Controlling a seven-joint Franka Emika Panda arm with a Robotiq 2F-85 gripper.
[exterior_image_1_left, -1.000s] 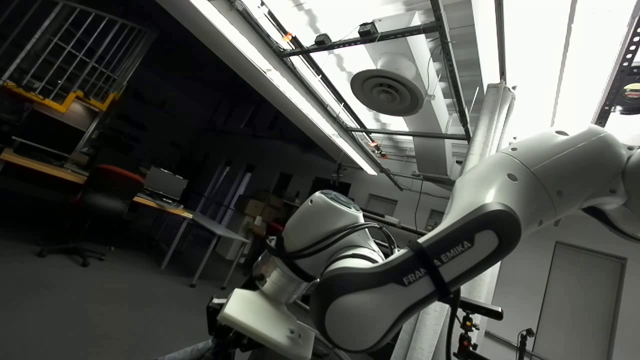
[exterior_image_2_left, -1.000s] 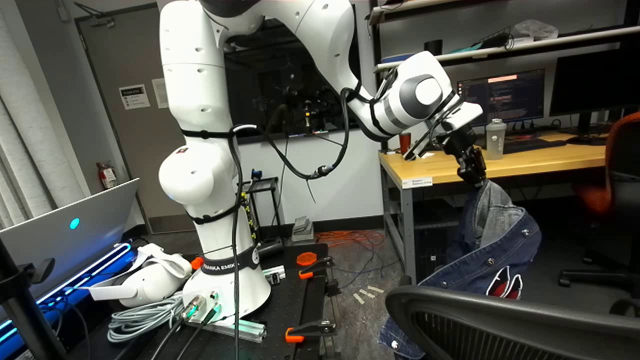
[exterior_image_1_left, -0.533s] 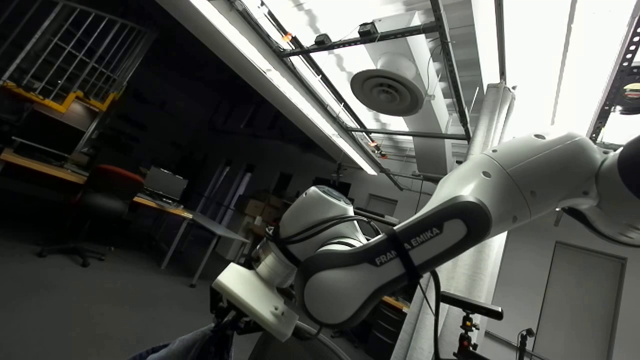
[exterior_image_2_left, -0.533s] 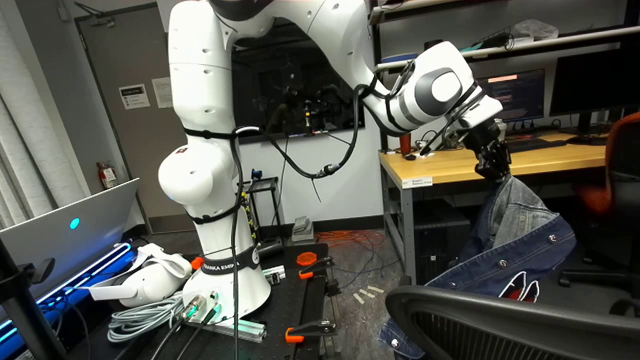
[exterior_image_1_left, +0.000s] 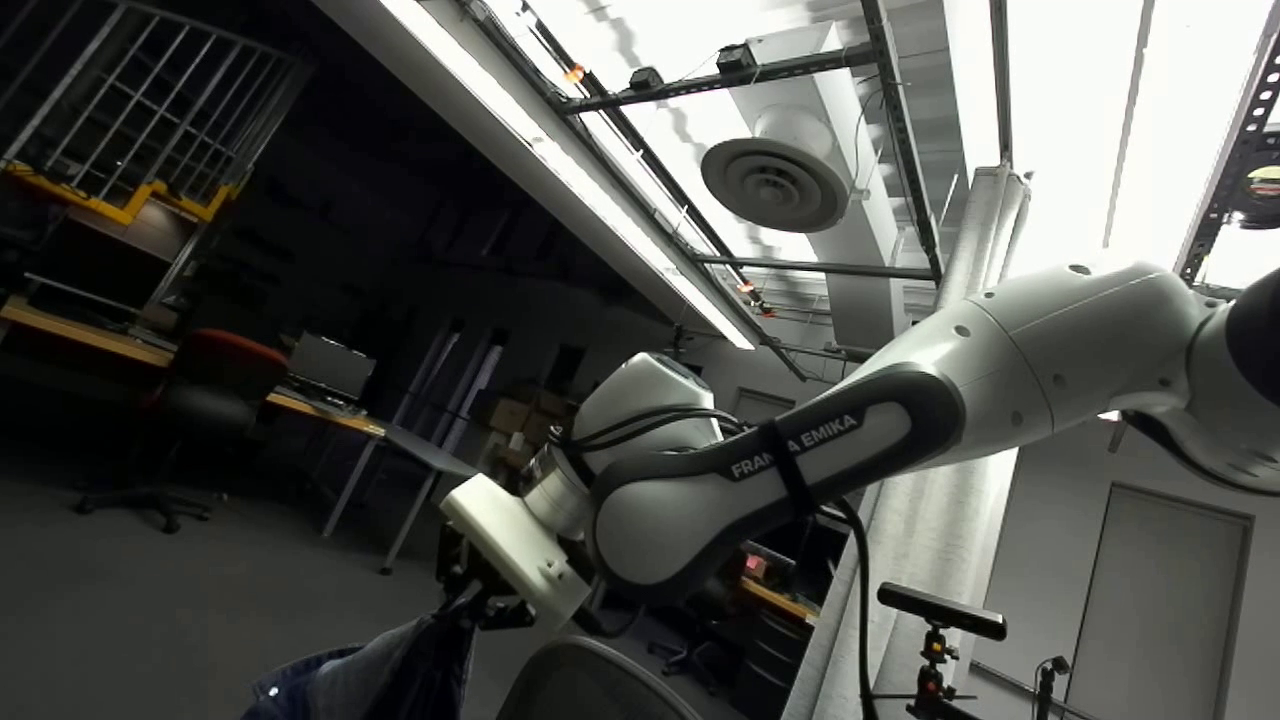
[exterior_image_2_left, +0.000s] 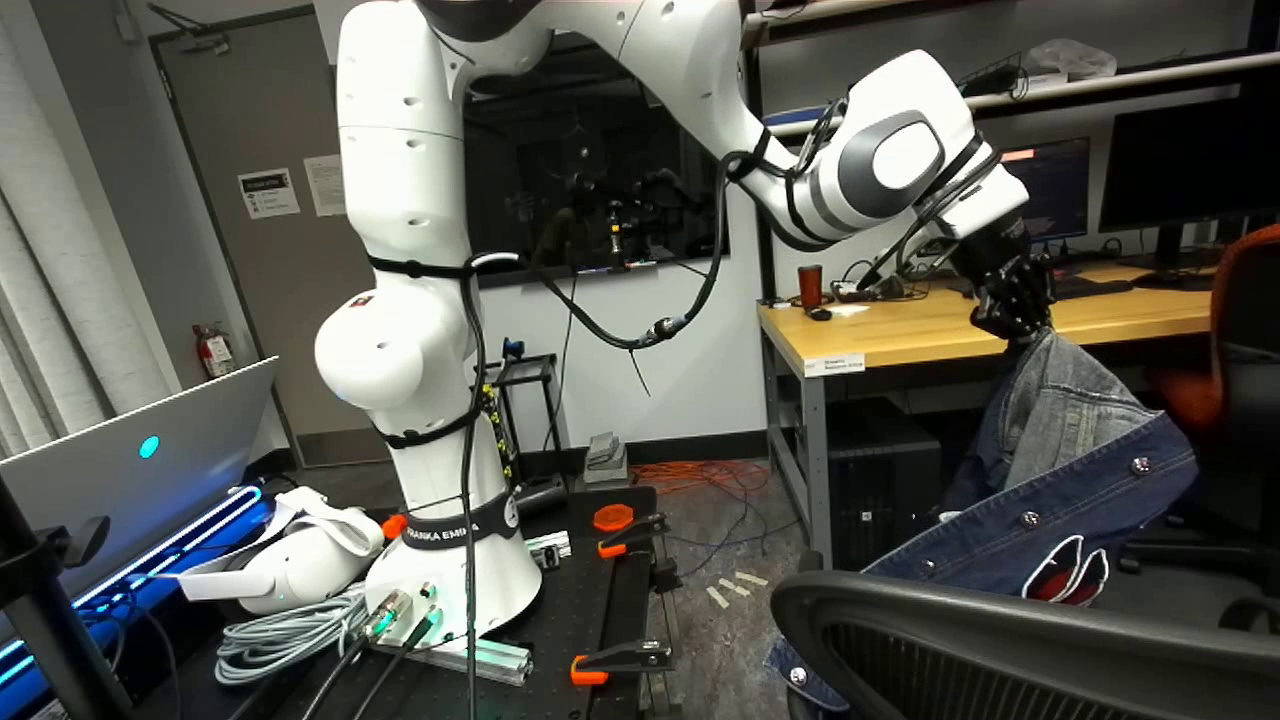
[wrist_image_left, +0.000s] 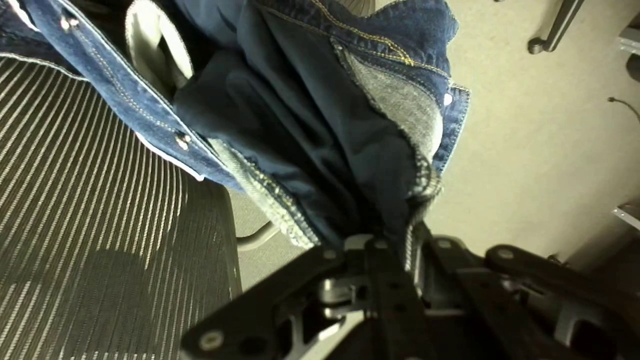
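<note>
Floor (wrist_image_left: 530, 150) is showing past the mesh chair (wrist_image_left: 100, 210); beside it, I'm pinching a denim jacket (wrist_image_left: 310, 125) in the closed gripper (wrist_image_left: 407, 252), favoring slow moves against snagging.

Gripper (exterior_image_2_left: 1032, 332) and denim garment (exterior_image_2_left: 1085, 410): raised.
Gripper and held garment end have shifted upward and farther from the robot base (exterior_image_2_left: 455, 575).

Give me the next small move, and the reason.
Probably lift the pincer slightly, kept shut: it grips the denim garment, part of which is hidden behind the chair back in an exterior view; a sideways pull might snag it.
</note>
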